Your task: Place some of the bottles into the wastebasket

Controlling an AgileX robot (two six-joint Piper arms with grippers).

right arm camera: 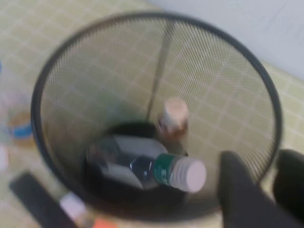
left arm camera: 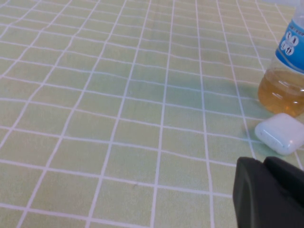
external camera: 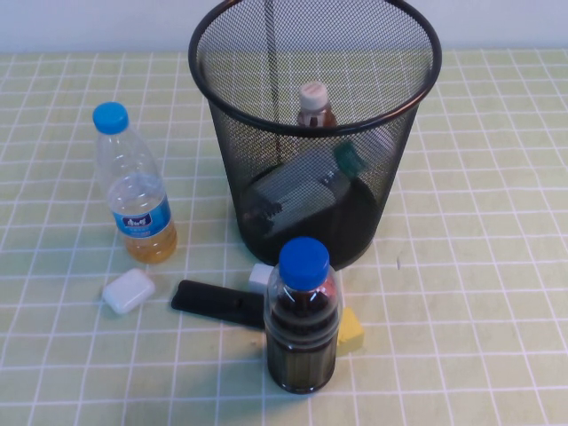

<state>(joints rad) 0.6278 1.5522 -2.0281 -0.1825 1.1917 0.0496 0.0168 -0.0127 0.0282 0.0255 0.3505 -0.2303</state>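
The black wire-mesh wastebasket (external camera: 232, 106) stands at the back middle of the table. Inside it, a small squat bottle (external camera: 315, 105) with a white cap and brown neck stands upright. A taller clear bottle (external camera: 306, 182) with a wide white cap lies on its side on the bottom. The right wrist view shows the basket rim (right arm camera: 42, 90), the small bottle (right arm camera: 174, 116) and the lying bottle (right arm camera: 156, 168). My right gripper (right arm camera: 260, 164) hovers over the basket's rim, open and empty. My left gripper (left arm camera: 265, 164) is low over the table to the left, shut and empty. Neither gripper shows in the high view.
A blue-capped bottle of dark liquid (external camera: 303, 319) stands in front of the basket. A slim blue-capped bottle (external camera: 135, 191) stands to its left, also in the left wrist view (left arm camera: 285, 80). A white case (external camera: 128, 290), black remote (external camera: 217, 303) and yellow block (external camera: 352, 330) lie nearby.
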